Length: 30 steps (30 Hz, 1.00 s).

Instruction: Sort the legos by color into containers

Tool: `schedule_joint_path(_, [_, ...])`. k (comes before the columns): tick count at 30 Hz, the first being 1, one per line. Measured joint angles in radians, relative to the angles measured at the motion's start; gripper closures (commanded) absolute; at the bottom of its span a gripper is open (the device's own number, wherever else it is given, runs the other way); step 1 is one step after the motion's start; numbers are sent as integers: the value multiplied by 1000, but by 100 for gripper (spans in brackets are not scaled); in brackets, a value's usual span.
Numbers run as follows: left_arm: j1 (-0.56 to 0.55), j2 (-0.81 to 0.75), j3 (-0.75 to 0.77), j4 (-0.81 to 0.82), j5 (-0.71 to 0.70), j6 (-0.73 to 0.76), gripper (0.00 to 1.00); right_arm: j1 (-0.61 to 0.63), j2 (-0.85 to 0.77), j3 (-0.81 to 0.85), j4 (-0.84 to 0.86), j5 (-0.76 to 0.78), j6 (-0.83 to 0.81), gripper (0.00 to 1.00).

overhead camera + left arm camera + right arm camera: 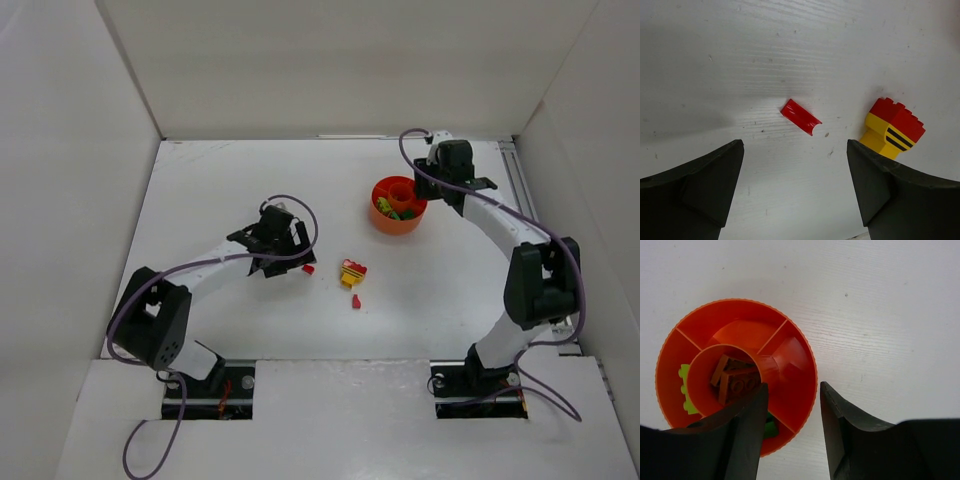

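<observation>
The orange divided bowl stands at the right back. In the right wrist view the bowl holds brown bricks in its central cup, a lime brick in a left compartment and a green brick near the front. My right gripper is open, its jaws straddling the bowl's right rim from above; in the top view it is at the bowl's right edge. My left gripper is open and empty, just short of a flat red lego. A red-and-yellow brick lies beside its right finger.
In the top view the flat red lego, the red-and-yellow brick and another small red piece lie mid-table, just right of my left gripper. White walls enclose the table on three sides.
</observation>
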Motion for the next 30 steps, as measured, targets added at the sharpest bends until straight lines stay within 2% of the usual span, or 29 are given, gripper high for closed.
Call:
schedule_joint_path(3, [-12, 14, 4, 0, -19, 9, 22, 0, -51, -16, -3, 8, 0, 48])
schedule_joint_path(5, [-18, 29, 7, 0, -32, 13, 29, 0, -120, -45, -2, 17, 0, 48])
schedule_joint_path(12, [-72, 134, 64, -15, -96, 36, 30, 0, -386, -167, -3, 61, 3, 48])
schedule_joint_path(20, [-143, 246, 173, -60, -200, 48, 52, -13, -445, -254, -57, 90, 3, 48])
schedule_joint_path(26, [-148, 260, 190, -88, -227, 35, 78, -21, -468, -286, -79, 106, 3, 48])
schedule_joint_path(30, [-160, 260, 194, -102, -242, 31, 81, -21, -483, -292, -82, 110, 3, 48])
